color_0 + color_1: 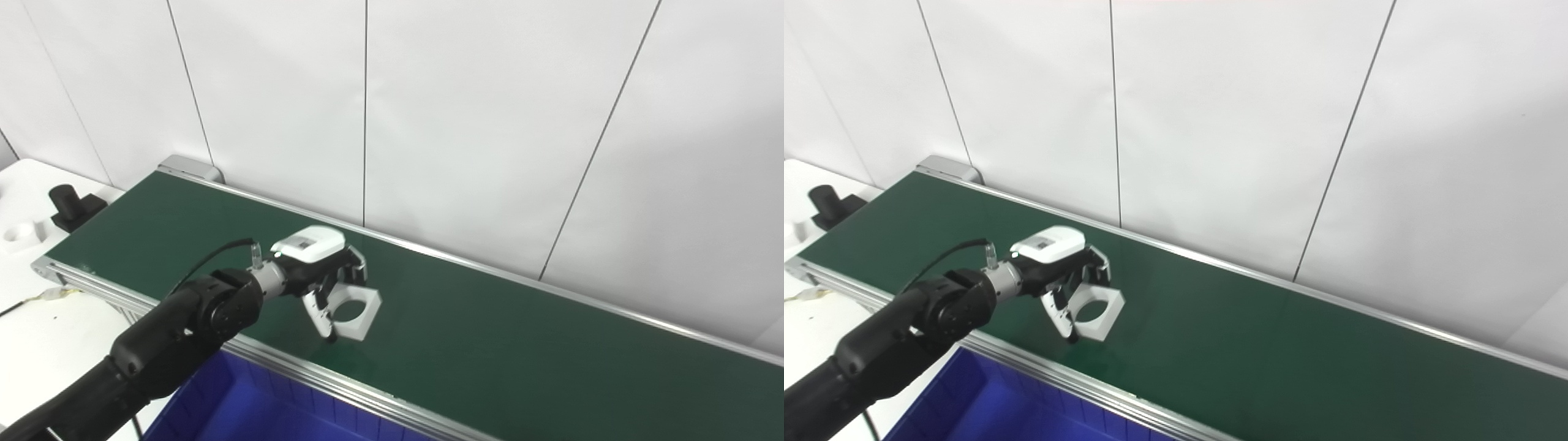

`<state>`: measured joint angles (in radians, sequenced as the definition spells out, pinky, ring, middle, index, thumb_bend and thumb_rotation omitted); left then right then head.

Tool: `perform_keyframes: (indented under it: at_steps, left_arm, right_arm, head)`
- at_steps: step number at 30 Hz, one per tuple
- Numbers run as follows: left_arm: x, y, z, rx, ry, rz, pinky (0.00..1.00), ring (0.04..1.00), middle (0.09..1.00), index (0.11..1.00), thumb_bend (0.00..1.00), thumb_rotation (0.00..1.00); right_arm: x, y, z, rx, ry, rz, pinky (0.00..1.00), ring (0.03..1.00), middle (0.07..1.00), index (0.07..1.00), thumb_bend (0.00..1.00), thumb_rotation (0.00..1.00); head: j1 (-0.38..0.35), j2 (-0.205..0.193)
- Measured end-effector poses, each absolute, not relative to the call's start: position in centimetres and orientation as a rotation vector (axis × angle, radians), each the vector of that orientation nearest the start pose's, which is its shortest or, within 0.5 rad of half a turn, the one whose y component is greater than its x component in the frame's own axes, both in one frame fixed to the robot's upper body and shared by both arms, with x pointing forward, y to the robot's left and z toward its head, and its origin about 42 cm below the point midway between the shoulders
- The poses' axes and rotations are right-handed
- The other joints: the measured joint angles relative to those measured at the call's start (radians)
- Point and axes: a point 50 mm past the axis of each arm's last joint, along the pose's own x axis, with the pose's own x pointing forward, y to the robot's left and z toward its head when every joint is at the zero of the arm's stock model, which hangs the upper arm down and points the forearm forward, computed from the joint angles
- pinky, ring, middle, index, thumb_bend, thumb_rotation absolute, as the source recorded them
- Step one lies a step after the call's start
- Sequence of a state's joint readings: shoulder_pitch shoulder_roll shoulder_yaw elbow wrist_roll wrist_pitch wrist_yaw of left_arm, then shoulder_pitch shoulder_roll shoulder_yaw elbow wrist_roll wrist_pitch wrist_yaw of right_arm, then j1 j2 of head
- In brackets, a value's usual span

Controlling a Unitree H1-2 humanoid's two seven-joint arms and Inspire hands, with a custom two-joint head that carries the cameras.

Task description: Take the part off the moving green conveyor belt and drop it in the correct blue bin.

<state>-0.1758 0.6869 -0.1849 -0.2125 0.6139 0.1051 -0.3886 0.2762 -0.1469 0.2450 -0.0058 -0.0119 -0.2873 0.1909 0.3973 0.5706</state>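
A white square part with a round hole [358, 312] is held above the green conveyor belt [490, 331]. My left hand [321, 269] reaches over the belt from the left, its fingers curled around the part's left and far sides and its thumb [323, 318] at the near side. The fingers touch the part, which is lifted off the belt. The same part shows in the right eye view [1099, 313]. My right hand is not in view.
A blue bin [245, 404] stands below the belt's front rail at the bottom. A black block [70, 205] and a white ring-shaped piece [21, 236] sit on the white table at the far left. White wall panels stand behind the belt.
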Motion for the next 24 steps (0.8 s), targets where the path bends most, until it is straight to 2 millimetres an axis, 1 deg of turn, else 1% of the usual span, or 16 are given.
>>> perform_keyframes:
  at_steps: [1,3,8,9,12,13,15,16,17,20,22,24]
  left_arm:
    - [31.6,33.3,21.9,1.319,-0.062,-0.400,0.42,0.423,0.497,0.513,0.50,0.00]
    - [30.3,32.8,22.4,1.290,-0.075,-0.396,0.43,0.422,0.492,0.517,0.50,0.00]
    - [26.4,30.6,22.2,1.191,-0.054,-0.415,0.39,0.407,0.478,0.520,0.50,0.00]
    - [25.7,30.2,22.2,1.173,-0.060,-0.416,0.41,0.417,0.471,0.514,0.50,0.00]
    - [24.3,29.3,22.1,1.135,-0.061,-0.421,0.47,0.459,0.478,0.494,0.50,0.00]
    - [23.9,29.2,22.1,1.131,-0.058,-0.423,0.45,0.450,0.462,0.501,0.50,0.00]
    - [23.0,28.9,22.1,1.129,-0.060,-0.420,0.43,0.435,0.455,0.506,0.50,0.00]
    - [22.4,28.6,22.0,1.126,-0.062,-0.416,0.41,0.427,0.459,0.509,0.50,0.00]
    - [21.9,28.3,22.0,1.121,-0.066,-0.414,0.41,0.427,0.467,0.508,0.50,0.00]
    - [20.4,27.8,21.6,1.093,-0.055,-0.413,0.41,0.424,0.473,0.508,0.50,0.00]
    - [19.7,27.9,21.3,1.079,-0.033,-0.407,0.36,0.401,0.481,0.514,0.50,0.00]
    - [19.2,28.2,21.1,1.068,-0.013,-0.395,0.33,0.389,0.472,0.518,0.50,0.00]
  right_arm:
    - [17.4,-19.5,4.9,-0.094,0.003,0.399,0.85,0.888,0.905,0.959,0.80,0.54]
    - [17.3,-19.6,4.9,-0.093,0.002,0.398,0.85,0.888,0.905,0.959,0.80,0.54]
    - [17.3,-19.6,5.4,-0.095,-0.012,0.400,0.85,0.884,0.901,0.961,0.79,0.55]
    - [17.3,-19.6,5.5,-0.095,-0.017,0.400,0.85,0.885,0.901,0.961,0.78,0.55]
    - [17.3,-19.8,5.7,-0.090,-0.022,0.400,0.85,0.888,0.902,0.962,0.79,0.54]
    - [17.3,-19.8,5.7,-0.086,-0.021,0.398,0.85,0.888,0.907,0.961,0.79,0.55]
    - [17.3,-20.0,5.6,-0.088,-0.019,0.398,0.85,0.886,0.908,0.960,0.79,0.56]
    - [17.2,-20.1,5.6,-0.091,-0.018,0.398,0.85,0.885,0.908,0.960,0.78,0.56]
    - [17.2,-20.3,5.7,-0.094,-0.018,0.397,0.85,0.884,0.908,0.960,0.77,0.57]
    - [17.2,-20.5,6.1,-0.101,-0.029,0.396,0.85,0.883,0.904,0.957,0.75,0.56]
    - [17.3,-20.6,6.6,-0.099,-0.046,0.395,0.85,0.882,0.900,0.955,0.75,0.55]
    - [17.4,-20.7,6.9,-0.096,-0.054,0.400,0.84,0.878,0.896,0.951,0.75,0.55]
  head:
    - [0.000,0.000]
    - [-0.006,0.012]
    - [-0.008,0.026]
    - [-0.008,0.026]
    - [-0.008,0.045]
    - [-0.012,0.058]
    - [-0.012,0.058]
    - [-0.021,0.089]
    - [-0.021,0.089]
    - [-0.034,0.118]
    - [-0.046,0.159]
    - [-0.048,0.161]
